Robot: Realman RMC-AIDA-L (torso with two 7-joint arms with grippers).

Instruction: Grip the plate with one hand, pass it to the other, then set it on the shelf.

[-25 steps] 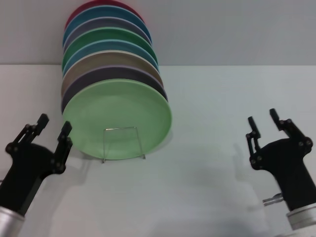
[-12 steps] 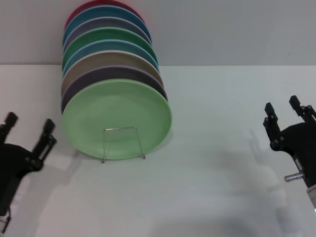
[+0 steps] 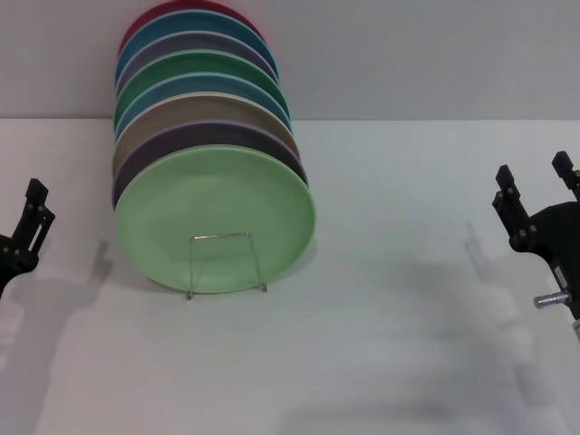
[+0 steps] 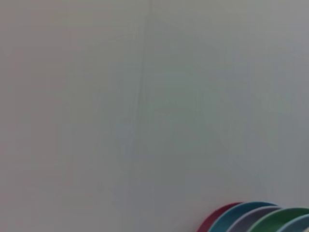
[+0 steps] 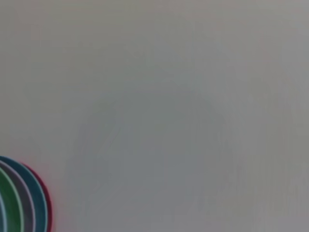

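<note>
At 9 o'clock, at the near left edge of the head view, the left gripper shows only part of itself, but it is spread open. At 3 o'clock the right gripper stands with its two fingers spread apart, holding nothing. Both are well apart from the plates.

Farther in, toward 9 o'clock from centre, the plate stands nearly upright on the shelf, whose front wire loop crosses its lower face. It is the frontmost of a row; directly behind it leans a dark plate, then more coloured ones.

It looks stiff, light, probably plastic, with a smooth matte face likely to slip under a flat pinch. The best hold seems the exposed rim at 3 or 9 o'clock, one finger on each face, clear of the wire and the neighbour behind.
</note>
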